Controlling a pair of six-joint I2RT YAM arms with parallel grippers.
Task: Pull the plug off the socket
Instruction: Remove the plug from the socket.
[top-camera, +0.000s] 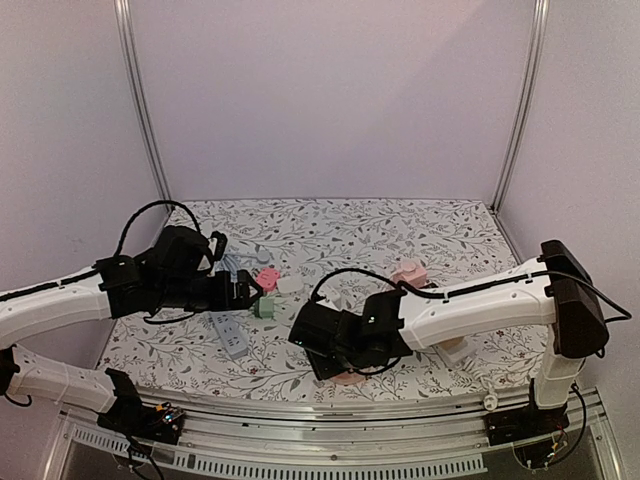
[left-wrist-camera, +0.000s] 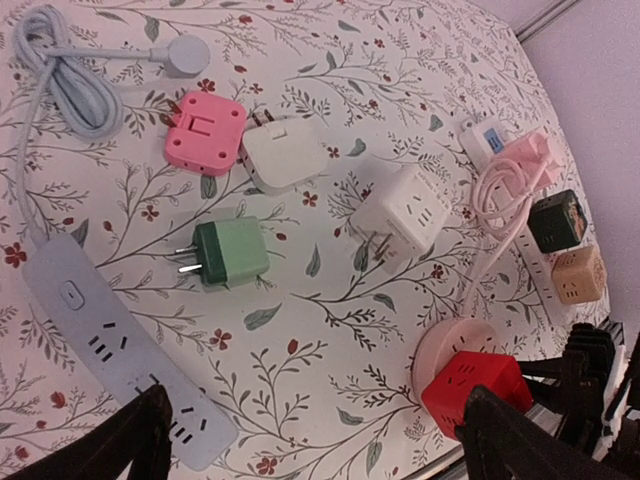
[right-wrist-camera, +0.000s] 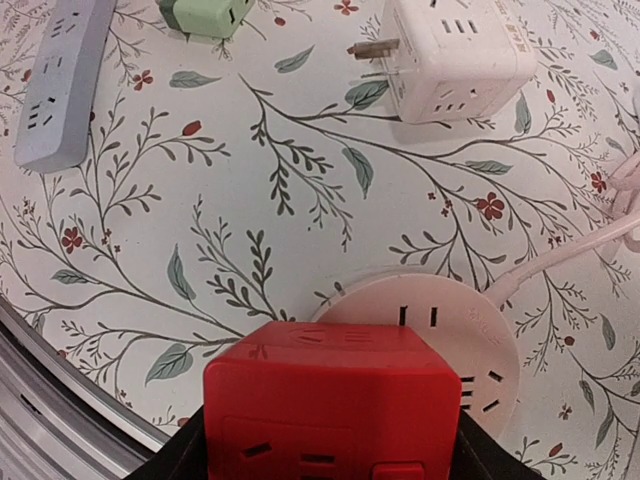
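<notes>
Grasping step: right claw (right-wrist-camera: 330, 452) straddles the red plastic cube plug (right-wrist-camera: 330, 395) on the round white socket (right-wrist-camera: 475, 340) at the counter's (right-wrist-camera: 150, 250) six o'clock; the claw is clenched. Left claw (left-wrist-camera: 318, 400) released. Next: straight upward pull.

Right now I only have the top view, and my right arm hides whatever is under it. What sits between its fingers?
Observer: A red cube plug, seated on a round pinkish socket.
Operator: Have the fingers closed on it?
Observer: Yes. The fingers of the right gripper flank its sides.
Operator: And the left gripper?
Observer: The left gripper is open and holds nothing. The end of the grey power strip lies beside one finger.
</notes>
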